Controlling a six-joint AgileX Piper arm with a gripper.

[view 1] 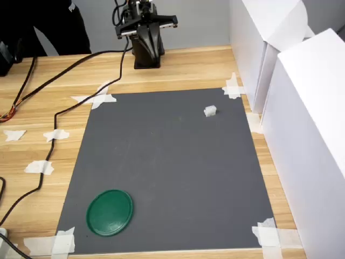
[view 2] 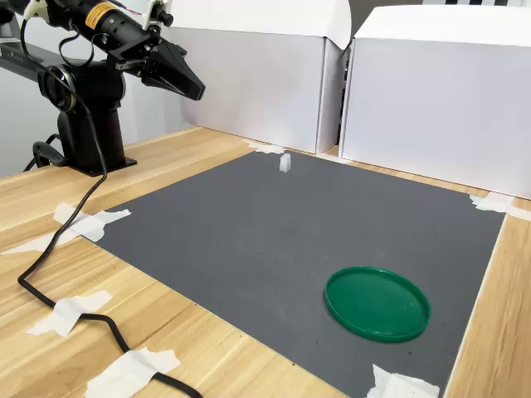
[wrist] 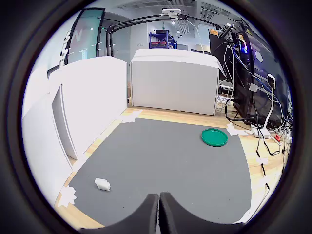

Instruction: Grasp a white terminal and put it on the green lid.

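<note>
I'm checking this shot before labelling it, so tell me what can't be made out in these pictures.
- Tiny white blocky plastic terminal: too small in all three views to show its stepped top.
- Black gripper: the first exterior view's top edge crops the arm; the wrist view shows only its fingertips, closed together.
- Flat round dark green plastic lid: underside hidden against the grey mat.

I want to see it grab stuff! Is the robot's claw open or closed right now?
Closed. In the wrist view the gripper has its two dark fingers pressed together with nothing between them; the white terminal lies apart on the mat.
</note>
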